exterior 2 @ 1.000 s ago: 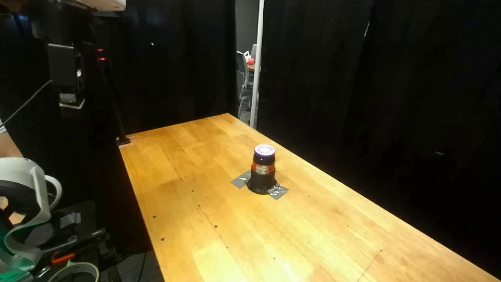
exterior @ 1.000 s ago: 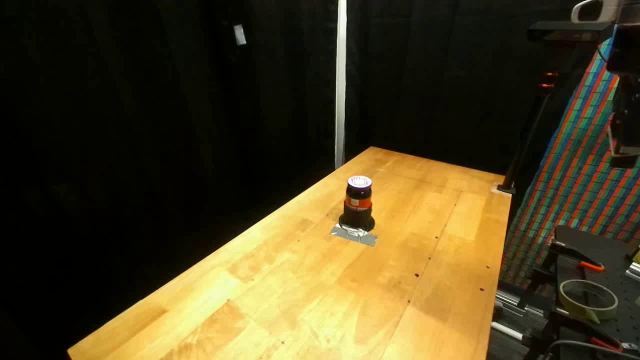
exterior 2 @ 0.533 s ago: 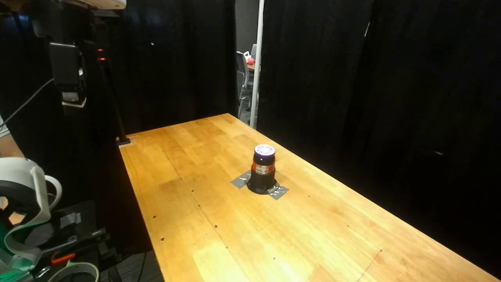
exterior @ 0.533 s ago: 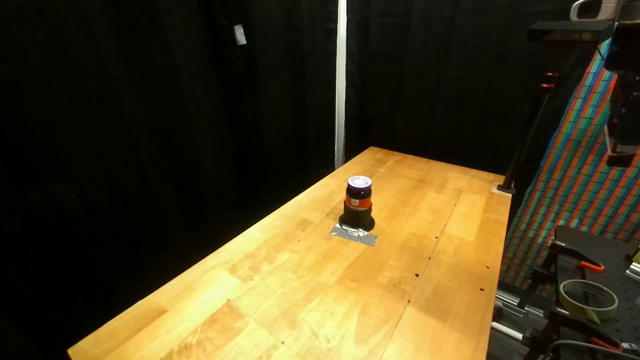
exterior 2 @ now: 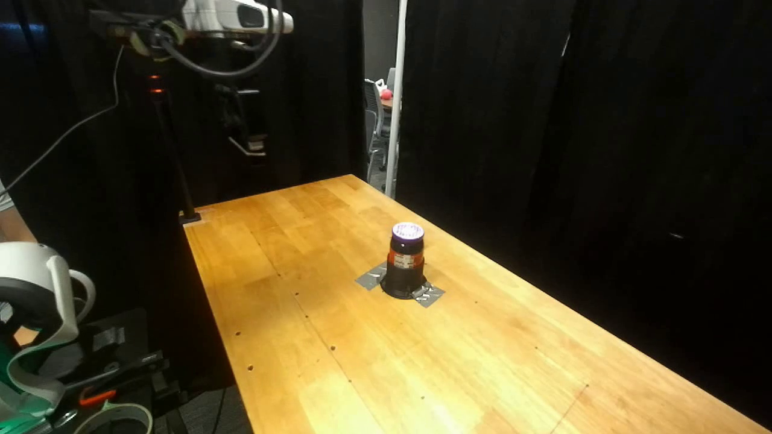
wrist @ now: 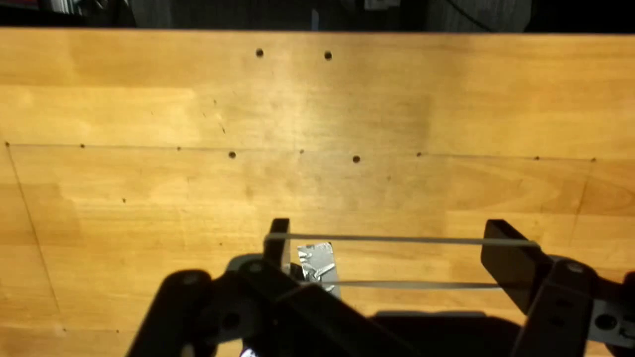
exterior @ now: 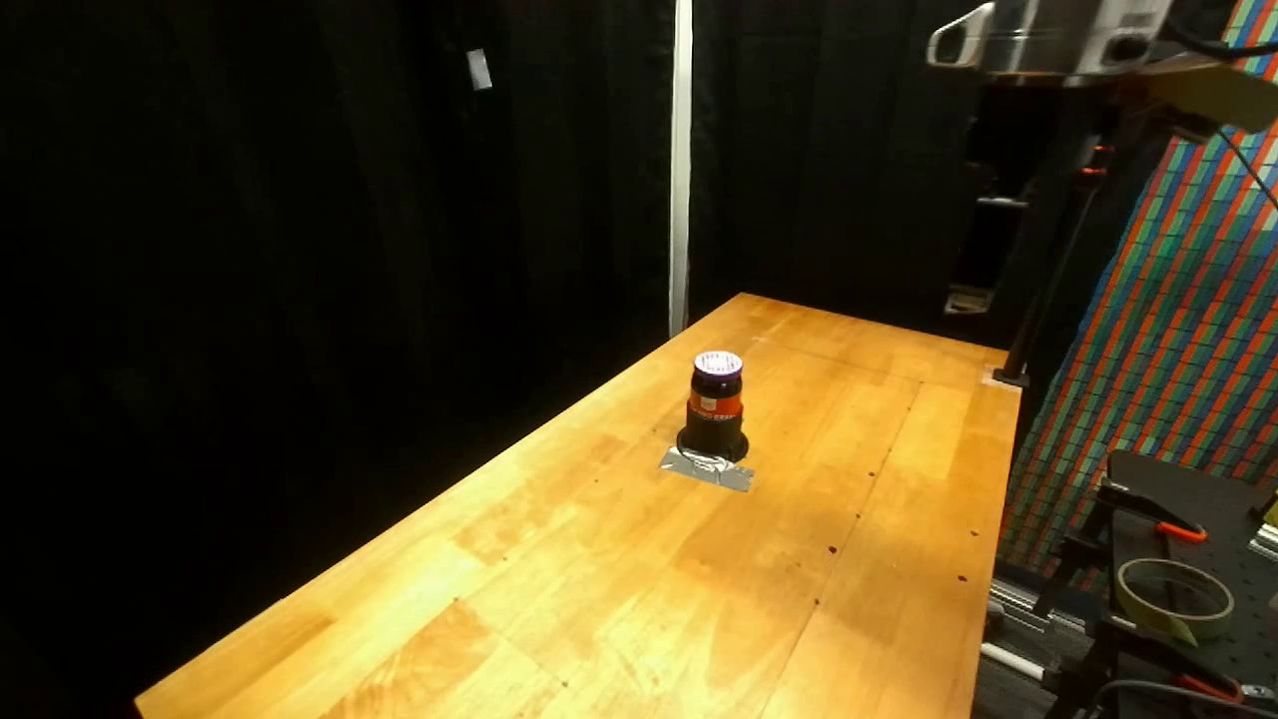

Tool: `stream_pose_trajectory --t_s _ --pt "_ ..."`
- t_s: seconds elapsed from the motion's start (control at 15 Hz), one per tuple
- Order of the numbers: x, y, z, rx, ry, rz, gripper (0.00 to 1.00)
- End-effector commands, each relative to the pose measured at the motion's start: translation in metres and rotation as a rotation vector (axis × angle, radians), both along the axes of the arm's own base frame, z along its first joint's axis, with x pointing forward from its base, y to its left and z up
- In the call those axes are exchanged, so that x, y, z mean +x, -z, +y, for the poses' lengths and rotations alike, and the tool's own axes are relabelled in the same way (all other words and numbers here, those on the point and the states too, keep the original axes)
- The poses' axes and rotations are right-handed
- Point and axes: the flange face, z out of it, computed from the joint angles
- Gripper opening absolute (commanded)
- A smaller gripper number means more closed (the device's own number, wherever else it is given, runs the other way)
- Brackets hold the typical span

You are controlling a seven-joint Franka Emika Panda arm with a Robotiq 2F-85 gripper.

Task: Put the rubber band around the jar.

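The jar (exterior: 717, 399) stands upright in a black holder (exterior: 714, 436) taped to the wooden table. It has a dark body, an orange label and a purple-white lid, and shows in both exterior views (exterior 2: 406, 256). Only a sliver of its lid (wrist: 248, 353) shows at the bottom of the wrist view. My gripper (wrist: 389, 228) is open. The pale rubber band (wrist: 387, 239) is stretched around the outside of both fingers, with two strands spanning the gap. In both exterior views the gripper (exterior 2: 247, 150) hangs high above the table's middle part, apart from the jar.
Grey tape (wrist: 317, 263) fixes the holder to the wooden table (exterior: 849, 599). A dark pole (exterior: 1048, 260) stands at the far table corner. A black side table (exterior: 1188, 499) with a tape roll (exterior: 1173, 599) stands beside the table. Black curtains (exterior 2: 603, 150) hang behind.
The arm and gripper have swung inward from beside the table to over its middle part, leftward in one exterior view and rightward in another. The gripper appears turned. The jar has not moved.
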Motion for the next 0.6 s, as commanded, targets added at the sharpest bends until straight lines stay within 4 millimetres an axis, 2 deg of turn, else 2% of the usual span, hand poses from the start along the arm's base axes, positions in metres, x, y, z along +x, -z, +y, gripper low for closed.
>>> stream_pose_trajectory --t_s 0.0,0.27,0.53 --pt "0.08 0.022 0.014 0.028 0.019 -0.063 1.0" --pt "0.146 0.053 0.011 0.008 0.053 -0.109 1.0" --pt "0.193 0.08 -0.005 -0.023 0.088 -0.092 1.0"
